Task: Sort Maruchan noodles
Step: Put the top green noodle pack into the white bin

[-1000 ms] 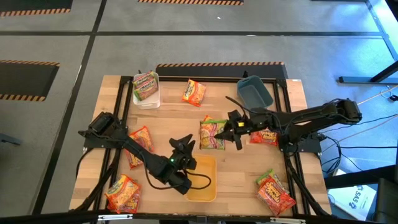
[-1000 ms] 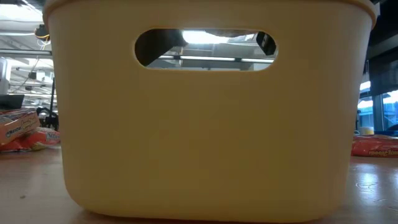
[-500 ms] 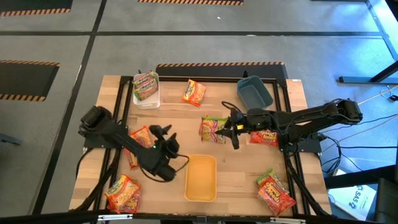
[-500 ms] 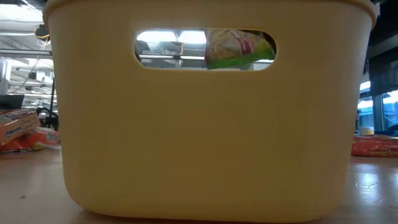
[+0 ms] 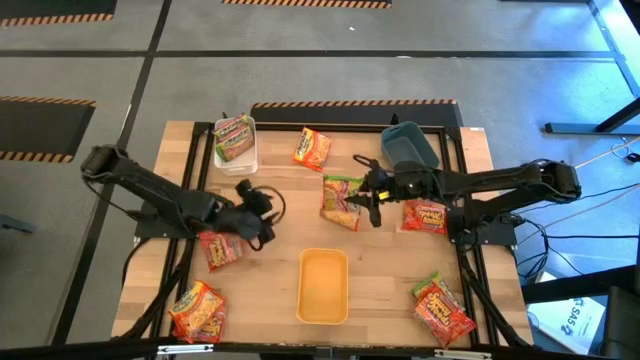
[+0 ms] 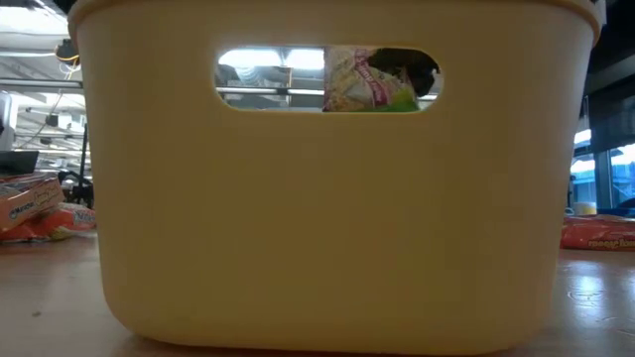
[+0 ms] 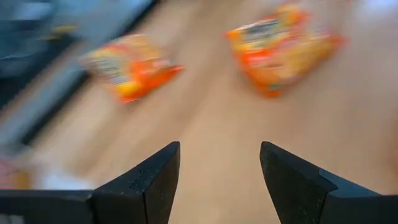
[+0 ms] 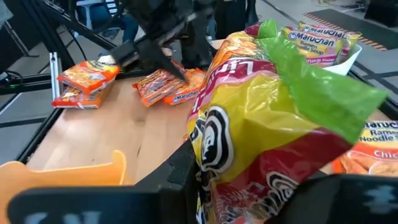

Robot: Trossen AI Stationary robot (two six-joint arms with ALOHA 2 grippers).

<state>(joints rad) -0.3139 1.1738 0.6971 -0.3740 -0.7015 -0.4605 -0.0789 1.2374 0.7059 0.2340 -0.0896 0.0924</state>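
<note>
One green-pink packet (image 5: 341, 200) hangs clamped in right pincer (image 5: 372, 199); left pincer (image 5: 252, 205) gapes empty.

- The green-pink noodle packet (image 8: 280, 143) was glossy, crinkled plastic film.
- The table (image 5: 380, 290) was pale, matt wood.
- The yellow bin (image 6: 317, 228) looked like smooth, satin plastic.

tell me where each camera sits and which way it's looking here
High view: overhead, straight down; both arms, left gripper, right gripper holding the green-pink packet.
Low view: table height, facing the yellow bin; packet shows through its handle slot.
Left wrist view: past open fingers at orange packets.
Right wrist view: close on the held packet, white bin behind.
Shared: that packet, in three views.
</note>
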